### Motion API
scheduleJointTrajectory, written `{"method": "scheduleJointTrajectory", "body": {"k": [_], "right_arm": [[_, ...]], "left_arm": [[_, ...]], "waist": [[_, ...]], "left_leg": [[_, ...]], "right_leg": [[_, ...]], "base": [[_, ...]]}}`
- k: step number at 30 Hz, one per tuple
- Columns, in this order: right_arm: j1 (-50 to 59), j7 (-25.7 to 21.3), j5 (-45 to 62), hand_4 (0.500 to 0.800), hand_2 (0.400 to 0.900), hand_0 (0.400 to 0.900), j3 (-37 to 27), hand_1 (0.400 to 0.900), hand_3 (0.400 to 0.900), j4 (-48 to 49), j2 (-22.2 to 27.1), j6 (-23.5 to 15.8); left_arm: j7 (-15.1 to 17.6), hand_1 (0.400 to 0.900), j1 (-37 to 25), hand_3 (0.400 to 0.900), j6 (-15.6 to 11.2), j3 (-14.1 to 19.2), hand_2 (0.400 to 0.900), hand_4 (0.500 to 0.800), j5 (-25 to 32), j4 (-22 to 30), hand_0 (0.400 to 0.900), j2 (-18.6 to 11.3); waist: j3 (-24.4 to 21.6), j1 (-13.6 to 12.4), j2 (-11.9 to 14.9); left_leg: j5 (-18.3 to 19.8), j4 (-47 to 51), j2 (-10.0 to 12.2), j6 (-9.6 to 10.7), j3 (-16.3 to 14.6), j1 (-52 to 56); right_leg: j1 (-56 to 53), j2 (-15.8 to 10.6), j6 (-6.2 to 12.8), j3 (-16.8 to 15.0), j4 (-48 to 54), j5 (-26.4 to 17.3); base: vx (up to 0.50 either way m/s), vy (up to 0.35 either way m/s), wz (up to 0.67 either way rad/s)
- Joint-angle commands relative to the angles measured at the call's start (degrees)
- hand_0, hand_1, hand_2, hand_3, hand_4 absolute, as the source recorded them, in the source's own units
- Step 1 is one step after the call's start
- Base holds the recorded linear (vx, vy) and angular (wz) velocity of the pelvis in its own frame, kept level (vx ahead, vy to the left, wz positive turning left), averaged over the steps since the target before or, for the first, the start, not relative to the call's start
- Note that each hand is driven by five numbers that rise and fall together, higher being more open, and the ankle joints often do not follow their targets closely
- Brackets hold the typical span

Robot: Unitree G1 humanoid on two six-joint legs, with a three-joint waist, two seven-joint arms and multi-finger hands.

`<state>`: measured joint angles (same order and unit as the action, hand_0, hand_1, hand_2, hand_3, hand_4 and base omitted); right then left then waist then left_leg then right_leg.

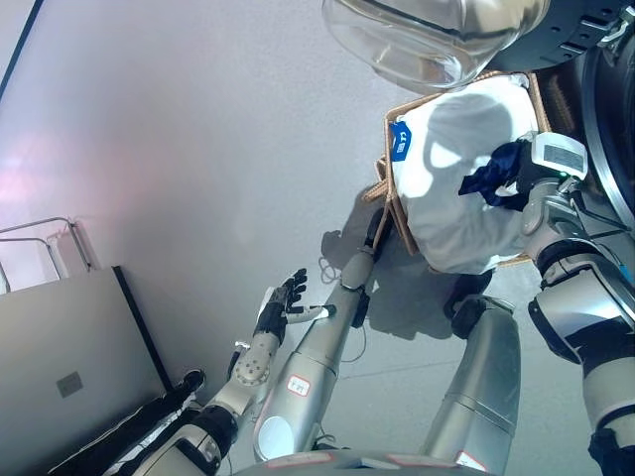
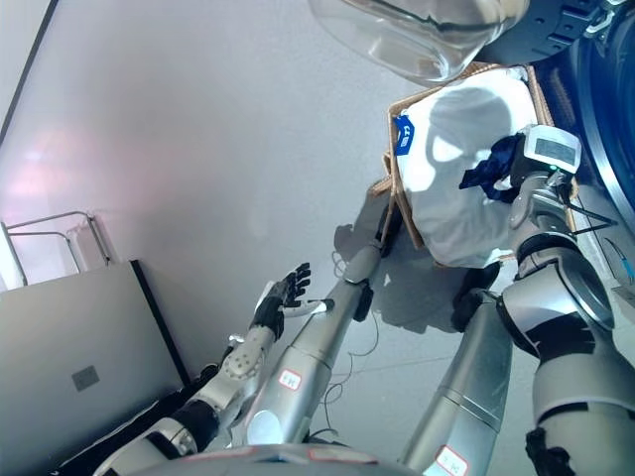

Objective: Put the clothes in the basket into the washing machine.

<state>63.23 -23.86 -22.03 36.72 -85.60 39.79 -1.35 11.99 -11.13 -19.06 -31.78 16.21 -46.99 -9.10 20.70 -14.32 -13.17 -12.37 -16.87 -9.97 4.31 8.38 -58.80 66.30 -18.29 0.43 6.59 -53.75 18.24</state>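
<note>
A woven basket [image 1: 389, 203] with a white liner [image 1: 456, 223] stands on the floor at the upper right. A dark blue cloth [image 1: 483, 178] lies bunched in it. My right hand [image 1: 518, 177] reaches into the basket from the right, its fingers still nearly spread at the dark blue cloth. The washing machine's round glass door [image 1: 417, 40] hangs open at the top, above the basket. The machine's dark front [image 1: 605, 119] runs along the right edge. My left hand [image 1: 283, 302] hangs open and empty over the floor at the lower middle, well away from the basket.
A grey flat-topped box [image 1: 69, 367] stands at the lower left. A thin metal frame [image 1: 55, 238] is just behind it. Grey floor [image 1: 198, 129] spreads to the left of the basket.
</note>
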Motion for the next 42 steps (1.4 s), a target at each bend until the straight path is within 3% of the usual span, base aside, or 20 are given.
{"method": "scheduleJointTrajectory", "body": {"k": [1, 12, 19, 22, 25, 27, 30, 31, 34, 35, 37, 42], "right_arm": [[-1.54, -0.4, -0.17, 0.5, 0.4, 0.4, 1.11, 0.4, 0.4, -2.2, 5.86, 1.67], [-5.18, -0.93, 1.7, 0.5, 0.4, 0.4, -2.68, 0.4, 0.4, -2.11, 4.96, 1.62], [-7.27, -1.41, 5.47, 0.5, 0.4, 0.4, -6.22, 0.4, 0.4, -1.72, 1.76, 1.38], [-8.8, -1.52, 12.03, 0.5, 0.4, 0.4, -11.82, 0.4, 0.4, -1.29, -0.1, -0.02], [-10.78, -2.19, 27.73, 0.5, 0.4, 0.4, -23.24, 0.4, 0.4, -0.75, -1.42, -3.38], [-13.53, -2.97, 42.9, 0.5, 0.4, 0.4, -32.88, 0.4, 0.4, 0.93, -2.93, -7.9], [-15.56, -2.5, 58.28, 0.5, 0.4, 0.4, -40.45, 0.4, 0.4, 2.99, -5.69, -13.41], [-15.72, -2.47, 58.36, 0.5, 0.4, 0.4, -40.52, 0.4, 0.4, 3.06, -5.76, -13.45], [-17.19, 0.29, 73.56, 0.5, 0.4, 0.4, -48.02, 0.4, 0.4, 5.15, -9.26, -18.9], [-17.27, 0.47, 73.71, 0.5, 0.4, 0.4, -48.03, 0.4, 0.4, 5.07, -9.25, -18.95], [-15.26, 0.3, 79.63, 0.5, 0.4, 0.4, -50.47, 0.4, 0.4, 9.76, -10.69, -22.68], [-11.93, 0.58, 81.99, 0.5, 0.4, 0.4, -51.22, 0.4, 0.4, 13.54, -10.18, -25.65]], "left_arm": [[2.37, 0.9, 1.42, 0.9, 2.23, -0.28, 0.9, 0.8, -0.56, -8.63, 0.9, 0.98], [2.32, 0.9, 1.09, 0.9, 2.35, 0.18, 0.9, 0.8, -2.14, -10.46, 0.9, 0.62], [1.9, 0.9, 0.67, 0.9, 2.46, 1.27, 0.9, 0.8, -1.78, -12.9, 0.9, 0.38], [1.57, 0.9, 1.37, 0.9, 2.45, 1.79, 0.9, 0.8, -1.5, -13.65, 0.9, 0.21], [1.09, 0.9, 2.05, 0.9, 2.34, 2.73, 0.9, 0.8, -1.2, -14.39, 0.9, 0.01], [0.64, 0.9, 2.74, 0.9, 2.08, 3.42, 0.9, 0.8, -1.2, -14.98, 0.9, -0.03], [0.69, 0.9, 3.57, 0.9, 1.7, 4.18, 0.9, 0.8, -1.69, -16.08, 0.9, -0.51], [0.68, 0.9, 3.62, 0.9, 1.67, 4.13, 0.9, 0.8, -1.69, -16.1, 0.9, -0.6], [0.28, 0.9, 4.94, 0.9, 1.44, 4.26, 0.9, 0.8, -2.1, -18.76, 0.9, 0.09], [0.28, 0.9, 4.99, 0.9, 1.41, 4.22, 0.9, 0.8, -2.11, -18.77, 0.9, 0.05], [0.04, 0.9, 5.84, 0.9, 1.09, 5.19, 0.9, 0.8, -0.87, -20.77, 0.9, 0.17], [-0.94, 0.9, 6.95, 0.9, 0.51, 6.13, 0.9, 0.8, 0.9, -22.13, 0.9, 0.11]], "waist": [[1.04, 0.8, -5.77], [0.55, 0.55, -5.33], [0.05, 1.49, -4.01], [-0.48, 2.01, -3.33], [-1.12, 2.58, -3.09], [-1.78, 2.64, -3.39], [-2.76, 3.45, -3.05], [-2.66, 3.41, -3.02], [-4.6, 4.4, -2.88], [-4.49, 4.41, -2.89], [-5.81, 5.3, -2.72], [-7.37, 5.22, -2.9]], "left_leg": [[12.22, -9.92, -3.02, -4.0, -3.27, -0.56], [11.42, -6.87, -2.83, -4.17, -2.71, 4.93], [9.97, -1.81, -1.54, -4.1, -2.74, 11.81], [9.29, 1.08, -0.72, -4.17, -2.67, 15.65], [8.84, 4.15, 0.06, -4.11, -2.74, 19.6], [7.19, 6.32, 0.91, -4.27, -3.16, 21.74], [6.99, 8.68, 1.71, -4.26, -3.42, 24.88], [6.95, 8.84, 1.75, -4.26, -3.43, 25.17], [7.2, 10.77, 2.35, -4.29, -3.96, 28.63], [7.16, 10.91, 2.38, -4.28, -3.94, 28.89], [7.33, 12.1, 2.72, -4.31, -4.43, 30.81], [7.35, 13.28, 2.88, -4.41, -4.7, 32.81]], "right_leg": [[-4.56, 3.04, -0.01, -2.18, 6.14, -5.79], [-10.48, 3.61, 0.16, -1.19, 9.73, -6.45], [-18.1, 5.57, 0.53, -0.05, 17.26, -8.77], [-22.84, 6.79, 0.89, 0.35, 21.93, -10.12], [-27.7, 7.68, 1.52, 0.9, 27.47, -11.56], [-30.16, 8.35, 1.6, 1.42, 31.28, -14.1], [-33.69, 8.84, 2.2, 1.24, 35.55, -15.09], [-34.02, 8.9, 2.2, 1.25, 35.82, -15.21], [-38.25, 9.23, 2.86, 0.85, 40.24, -16.27], [-38.57, 9.27, 2.86, 0.89, 40.5, -16.38], [-40.44, 9.78, 3.16, -0.02, 42.58, -17.01], [-42.68, 9.92, 3.52, -0.37, 45.04, -17.93]], "base": [[0.02, -0.012, -0.04], [0.0, -0.006, -0.02], [0.0, -0.018, -0.16], [0.02, -0.012, -0.23], [0.04, -0.015, -0.22], [-0.04, 0.021, -0.18], [0.0, 0.014, -0.18], [0.03, 0.021, -0.19], [0.05, 0.021, -0.21], [0.04, 0.016, -0.14], [0.03, 0.033, -0.25], [0.02, 0.009, -0.14]]}}
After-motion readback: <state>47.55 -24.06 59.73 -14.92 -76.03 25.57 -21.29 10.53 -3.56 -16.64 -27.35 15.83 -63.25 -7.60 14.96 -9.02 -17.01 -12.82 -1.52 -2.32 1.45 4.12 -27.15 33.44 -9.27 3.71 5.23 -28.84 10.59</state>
